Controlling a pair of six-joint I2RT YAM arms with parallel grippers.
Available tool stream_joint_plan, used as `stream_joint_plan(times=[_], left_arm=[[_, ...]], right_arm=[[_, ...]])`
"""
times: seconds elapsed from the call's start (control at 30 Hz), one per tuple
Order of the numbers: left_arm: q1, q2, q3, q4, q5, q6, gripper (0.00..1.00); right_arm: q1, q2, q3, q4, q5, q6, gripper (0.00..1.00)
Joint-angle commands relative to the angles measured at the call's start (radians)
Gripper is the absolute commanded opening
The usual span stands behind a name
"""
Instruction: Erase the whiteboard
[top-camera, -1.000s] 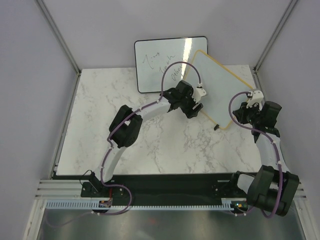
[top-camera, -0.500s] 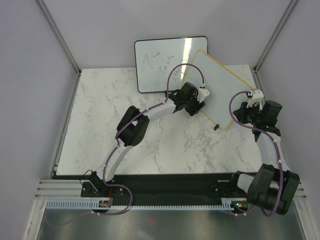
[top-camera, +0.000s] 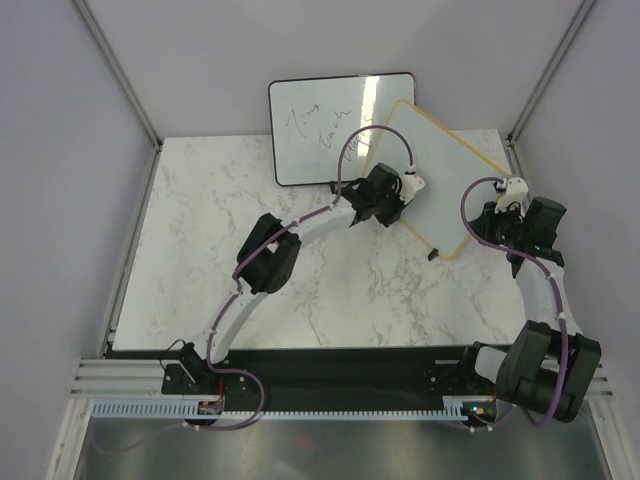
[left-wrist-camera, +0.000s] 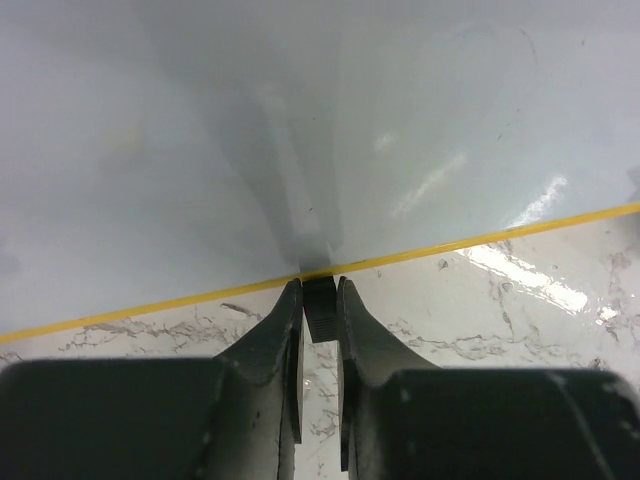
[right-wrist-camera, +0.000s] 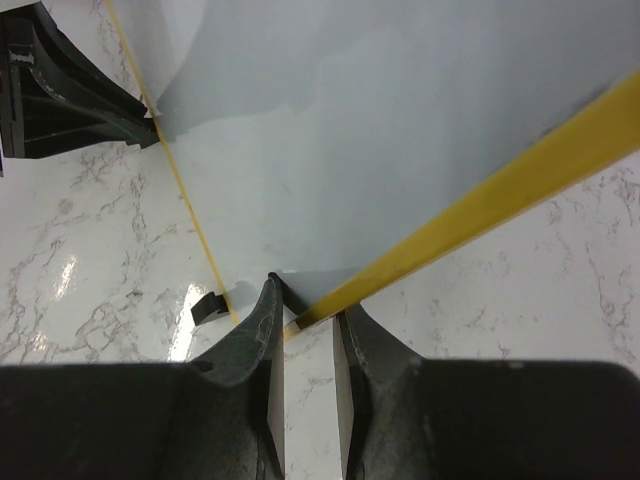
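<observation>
The whiteboard with the tan-yellow frame lies skewed on the marble table at the back right. Its surface looks almost blank in the left wrist view and the right wrist view. My left gripper is at its left edge. In the left wrist view this gripper is shut on a small black ridged foot under the frame. At the board's right edge, my right gripper is shut on the yellow frame.
A black-framed whiteboard with handwriting leans against the back wall, partly behind the tan one. Another black foot sticks out at the board's near corner. Grey walls close in the table on both sides.
My left gripper slid right and back to the whiteboard's left edge and closed from wide open onto the black foot. The right gripper kept its hold and barely moved.
</observation>
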Motion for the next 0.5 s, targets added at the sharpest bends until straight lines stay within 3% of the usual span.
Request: stream_joint_plan(times=[0.0,0.13,0.47], left_arm=[[-0.003,0.026,0.052,0.003,-0.030,-0.021,0.14],[-0.003,0.027,0.055,0.003,-0.052,-0.030,0.02],[0.002,0.026,0.054,0.003,-0.086,-0.055,0.02]], right_arm=[[-0.012,0.043,-0.032,-0.187,0.199,-0.170,0.00],[-0.014,0.045,-0.018,-0.239,0.227,-0.189,0.00],[-0.023,0.011,0.040,-0.363,0.268,-0.249,0.00]])
